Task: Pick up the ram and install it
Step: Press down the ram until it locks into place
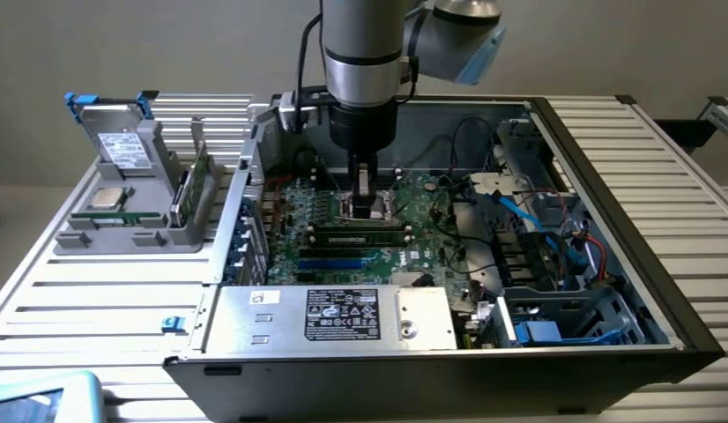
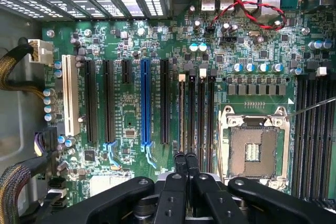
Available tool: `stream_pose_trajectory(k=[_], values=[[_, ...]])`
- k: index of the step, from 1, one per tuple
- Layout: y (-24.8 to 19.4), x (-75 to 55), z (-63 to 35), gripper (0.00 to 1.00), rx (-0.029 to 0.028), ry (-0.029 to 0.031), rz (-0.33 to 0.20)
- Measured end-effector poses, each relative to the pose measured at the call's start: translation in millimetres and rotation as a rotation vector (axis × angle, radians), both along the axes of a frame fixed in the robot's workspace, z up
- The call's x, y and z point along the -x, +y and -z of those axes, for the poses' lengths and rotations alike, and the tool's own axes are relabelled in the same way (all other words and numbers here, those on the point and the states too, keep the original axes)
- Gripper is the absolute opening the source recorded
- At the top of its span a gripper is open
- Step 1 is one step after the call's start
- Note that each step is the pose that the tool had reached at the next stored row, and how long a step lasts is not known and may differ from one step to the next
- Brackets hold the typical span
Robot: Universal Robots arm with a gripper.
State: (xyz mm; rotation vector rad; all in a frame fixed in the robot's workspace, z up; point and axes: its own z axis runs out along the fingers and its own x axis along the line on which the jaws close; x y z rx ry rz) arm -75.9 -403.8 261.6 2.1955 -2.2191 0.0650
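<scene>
Black two-finger gripper (image 2: 185, 162): fingers pressed together, nothing between them, hovering over the green motherboard (image 2: 131, 108) beside the empty silver processor socket (image 2: 254, 148). Long green ram stick (image 1: 361, 234): lying seated across the board's slots inside the open grey computer case (image 1: 599, 176), just below the gripper (image 1: 367, 204).

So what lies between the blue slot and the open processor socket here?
A row of long black slots, side by side, in the wrist view.

My gripper (image 1: 367, 208) hangs inside the open computer case (image 1: 623, 211), above the motherboard (image 1: 429, 251) (a parts tray (image 1: 117, 233) stands outside, toward the exterior view's left).
</scene>
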Motion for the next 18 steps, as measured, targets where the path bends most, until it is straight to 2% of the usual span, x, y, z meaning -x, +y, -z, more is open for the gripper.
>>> stream_pose_trajectory(k=[5,18], values=[[0.0,0.0,-0.1,0.11,0.0002,0.0001,0.011],[0.0,0.0,3.4,0.11,0.0001,0.0000,0.219]])
